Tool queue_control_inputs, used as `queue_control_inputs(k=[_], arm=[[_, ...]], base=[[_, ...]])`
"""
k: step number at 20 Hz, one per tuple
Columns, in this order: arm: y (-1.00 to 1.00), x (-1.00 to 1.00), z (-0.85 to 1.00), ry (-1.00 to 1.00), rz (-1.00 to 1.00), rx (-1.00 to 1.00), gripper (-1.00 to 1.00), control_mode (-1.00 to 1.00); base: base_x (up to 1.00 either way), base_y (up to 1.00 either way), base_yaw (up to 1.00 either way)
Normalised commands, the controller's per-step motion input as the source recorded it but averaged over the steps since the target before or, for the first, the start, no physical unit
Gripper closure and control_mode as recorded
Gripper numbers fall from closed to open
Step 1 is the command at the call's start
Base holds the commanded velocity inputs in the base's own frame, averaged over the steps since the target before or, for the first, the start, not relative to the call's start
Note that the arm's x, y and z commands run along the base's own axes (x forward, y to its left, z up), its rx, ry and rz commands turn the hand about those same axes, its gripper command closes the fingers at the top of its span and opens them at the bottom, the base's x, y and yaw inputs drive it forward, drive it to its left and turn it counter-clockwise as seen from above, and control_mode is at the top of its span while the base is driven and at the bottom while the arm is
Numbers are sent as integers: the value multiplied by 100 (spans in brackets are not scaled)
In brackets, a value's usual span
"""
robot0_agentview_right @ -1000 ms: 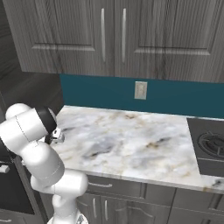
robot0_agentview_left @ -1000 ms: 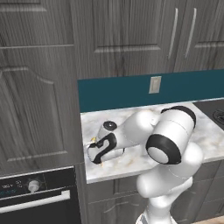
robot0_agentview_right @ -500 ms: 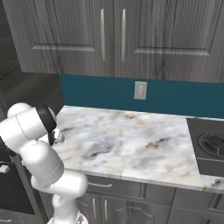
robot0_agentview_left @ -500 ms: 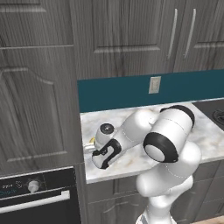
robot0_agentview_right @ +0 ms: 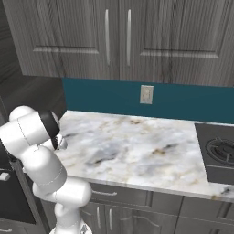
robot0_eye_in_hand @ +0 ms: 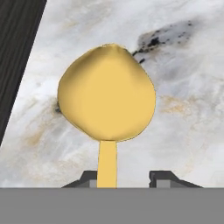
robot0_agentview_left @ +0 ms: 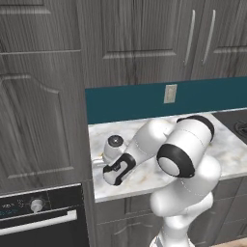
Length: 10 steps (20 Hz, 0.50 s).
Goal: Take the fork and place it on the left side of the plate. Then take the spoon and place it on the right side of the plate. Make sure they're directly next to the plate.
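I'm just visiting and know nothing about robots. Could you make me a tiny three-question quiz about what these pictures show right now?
1. True or false: the spoon has a golden-yellow bowl.
2. What surface lies under the spoon? A) wooden board B) marbled counter C) stove burner
3. Fill in: in the hand view, the spoon's handle runs down between the two dark ____ of the gripper.

Key: 1 true; 2 B; 3 fingertips
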Motion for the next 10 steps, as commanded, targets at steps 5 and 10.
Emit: queue_control_inputs(k=[5, 10], arm=[[-4, 0, -3, 0, -4, 1, 100, -100], [-17, -8, 23, 0, -5, 10, 100, -100]], base=[[0, 0, 0], [0, 0, 0]])
